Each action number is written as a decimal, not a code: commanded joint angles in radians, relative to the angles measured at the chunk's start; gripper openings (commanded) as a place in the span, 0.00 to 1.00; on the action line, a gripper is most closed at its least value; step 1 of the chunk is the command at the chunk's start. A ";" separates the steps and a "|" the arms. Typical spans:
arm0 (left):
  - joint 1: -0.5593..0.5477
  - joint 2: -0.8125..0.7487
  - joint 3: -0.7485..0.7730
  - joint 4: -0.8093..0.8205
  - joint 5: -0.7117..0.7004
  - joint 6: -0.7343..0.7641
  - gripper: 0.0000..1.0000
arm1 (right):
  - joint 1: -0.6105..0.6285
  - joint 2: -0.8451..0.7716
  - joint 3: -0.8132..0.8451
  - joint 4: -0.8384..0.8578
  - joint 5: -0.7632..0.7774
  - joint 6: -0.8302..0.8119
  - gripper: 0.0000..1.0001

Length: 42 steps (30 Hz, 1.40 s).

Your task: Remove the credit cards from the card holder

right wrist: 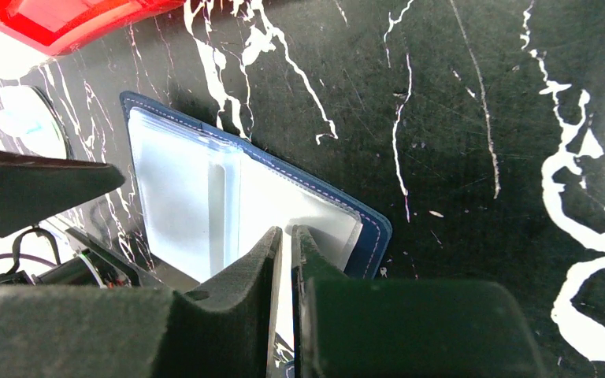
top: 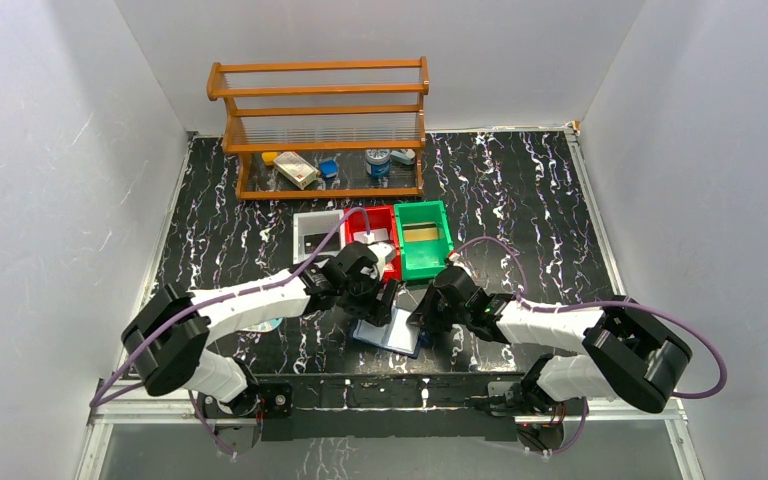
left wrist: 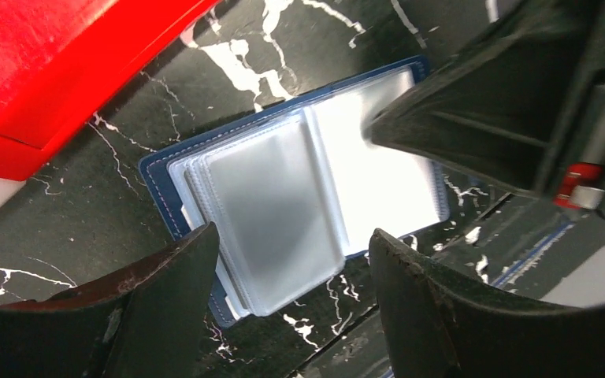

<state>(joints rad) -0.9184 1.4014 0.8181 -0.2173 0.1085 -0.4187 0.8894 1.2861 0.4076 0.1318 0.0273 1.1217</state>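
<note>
The card holder (top: 388, 331) lies open on the black marbled table, navy cover down, its clear plastic sleeves fanned upward. It also shows in the left wrist view (left wrist: 283, 197) and the right wrist view (right wrist: 197, 197). My left gripper (left wrist: 295, 252) is open and empty, hovering over the holder's left stack of sleeves with one finger on each side. My right gripper (right wrist: 287, 232) has its fingers nearly together, tips resting on the holder's right page near the corner. It also shows in the left wrist view (left wrist: 473, 102). I cannot make out any separate card in the sleeves.
A red bin (top: 372, 240), a green bin (top: 423, 238) and a grey tray (top: 318, 235) stand just behind the holder. A wooden rack (top: 320, 120) with small items is at the back. A shiny round disc (top: 265, 325) lies under the left arm.
</note>
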 commanded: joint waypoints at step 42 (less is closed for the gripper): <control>-0.002 0.102 0.018 0.008 0.107 -0.005 0.71 | -0.003 0.105 -0.012 0.031 -0.014 -0.016 0.19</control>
<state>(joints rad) -0.9184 1.4860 0.8513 -0.2306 0.1665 -0.4114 0.8890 1.3552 0.4076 0.2417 -0.0109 1.1252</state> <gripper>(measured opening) 0.708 0.186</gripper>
